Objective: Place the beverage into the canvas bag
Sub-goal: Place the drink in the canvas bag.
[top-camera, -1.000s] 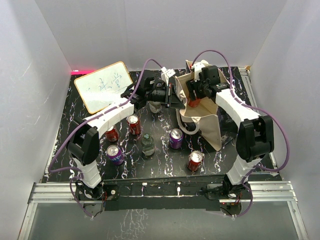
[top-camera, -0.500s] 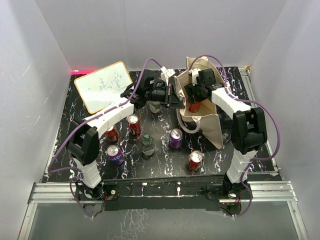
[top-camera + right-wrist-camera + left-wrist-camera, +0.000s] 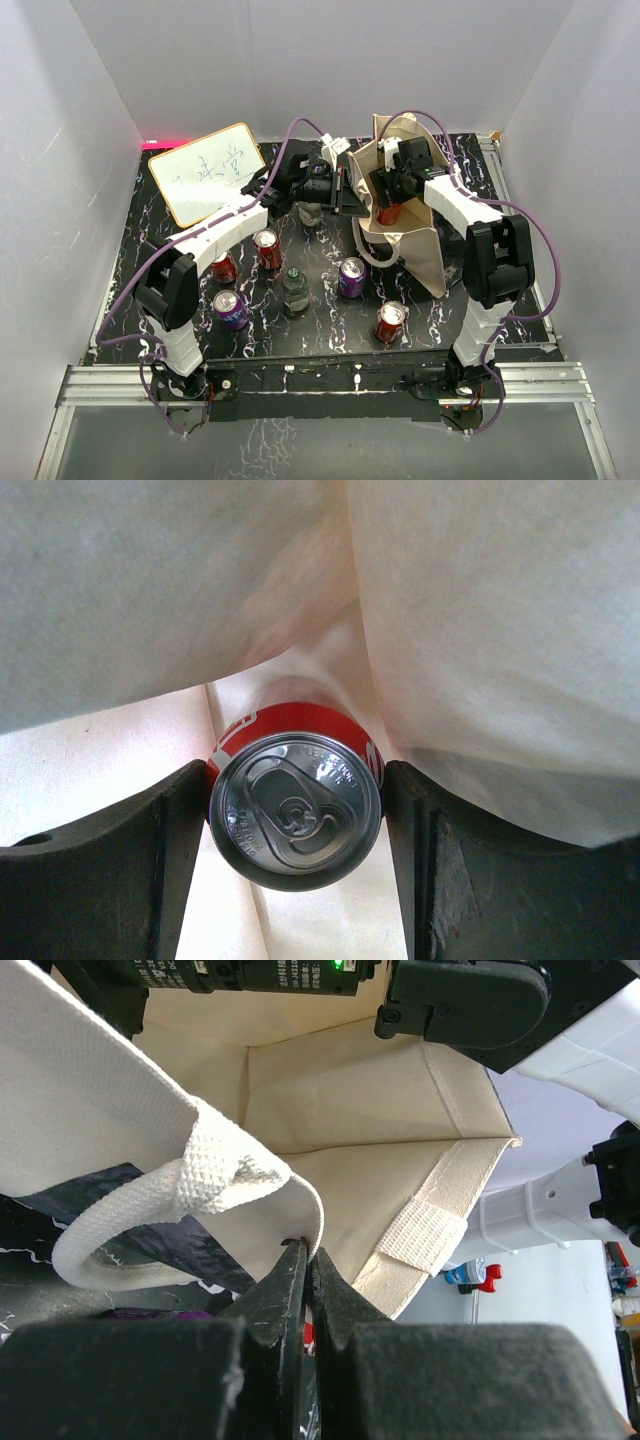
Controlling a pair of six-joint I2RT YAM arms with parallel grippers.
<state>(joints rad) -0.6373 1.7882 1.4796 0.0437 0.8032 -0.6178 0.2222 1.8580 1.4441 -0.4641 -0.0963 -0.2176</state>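
Pinching canvas bag [image 3: 340,1090] rim with left gripper [image 3: 305,1260] by the left edge, keeps mouth open for red can [image 3: 296,825] clamped in right gripper [image 3: 295,810].

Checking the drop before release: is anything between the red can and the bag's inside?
Nothing visible. The can hangs inside the bag, only canvas around it; the left jaws pinch the rim open.

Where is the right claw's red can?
The red can is inside the canvas bag, right of centre in the top view, in the right claw.
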